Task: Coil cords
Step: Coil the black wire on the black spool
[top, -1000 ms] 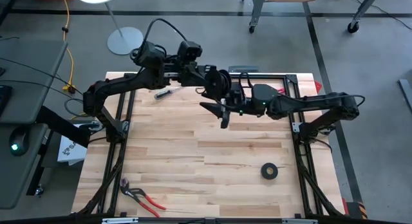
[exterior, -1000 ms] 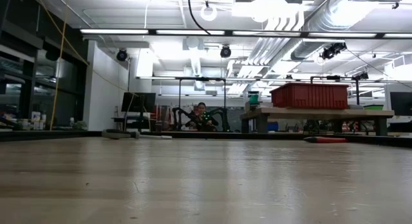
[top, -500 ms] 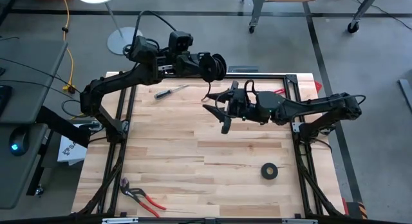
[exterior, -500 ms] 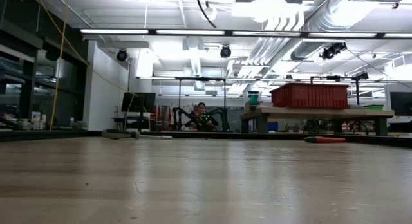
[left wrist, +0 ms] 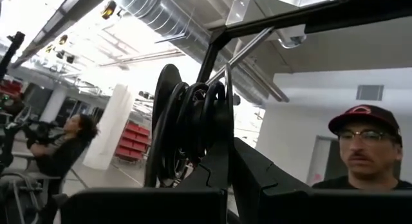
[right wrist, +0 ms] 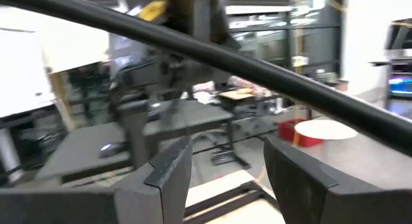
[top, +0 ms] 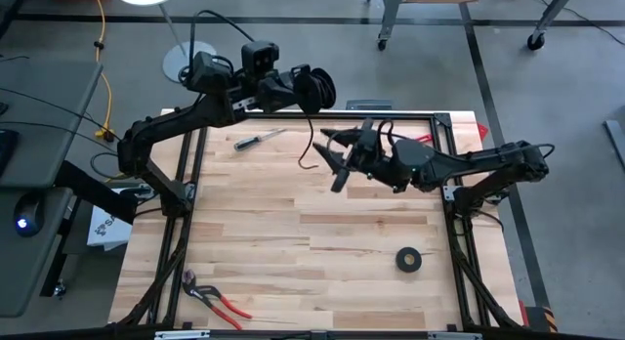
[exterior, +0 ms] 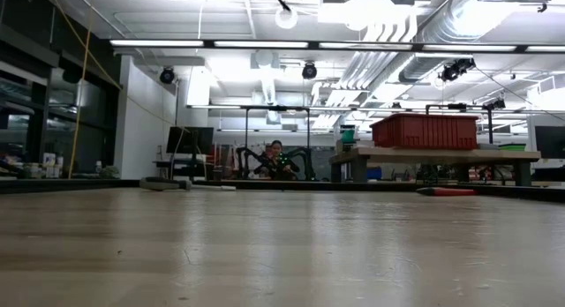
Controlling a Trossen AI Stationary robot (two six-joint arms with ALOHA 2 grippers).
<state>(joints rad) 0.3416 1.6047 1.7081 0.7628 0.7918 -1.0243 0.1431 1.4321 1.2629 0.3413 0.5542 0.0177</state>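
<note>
The cords are one thin black cable wound into a small coil of loops [top: 314, 86], held high above the table's far edge; the left wrist view shows the loops [left wrist: 187, 127] standing on edge. My left gripper [top: 298, 89] is shut on the coil. A thin stray tail [top: 309, 149] hangs from the coil, clear of the wood. To the right of that tail, above the far middle of the table, my right gripper [top: 337, 162] is open with nothing between its fingers [right wrist: 168, 167]. My left gripper pinches the bundle of loops between its two fingers, at the side of the coil nearest the wrist [left wrist: 209, 161]. The fingers [left wrist: 257, 179] slant upward from the table's left. The coil stands on edge, lifted clear, with the tail hanging slack below.
A screwdriver [top: 259, 139] lies at the far left of the table and a red-handled tool [top: 420, 138] at the far right. A black tape roll [top: 408, 260] sits near the right edge, red pliers [top: 217, 298] at the near left. People show beyond the table [left wrist: 360, 147].
My left gripper has risen and gone toward the table's far left corner with the coil, rolling about its wrist; the tail has been drawn up with it. My right gripper has stayed open, turned about its wrist and shifted slightly toward the far edge.
</note>
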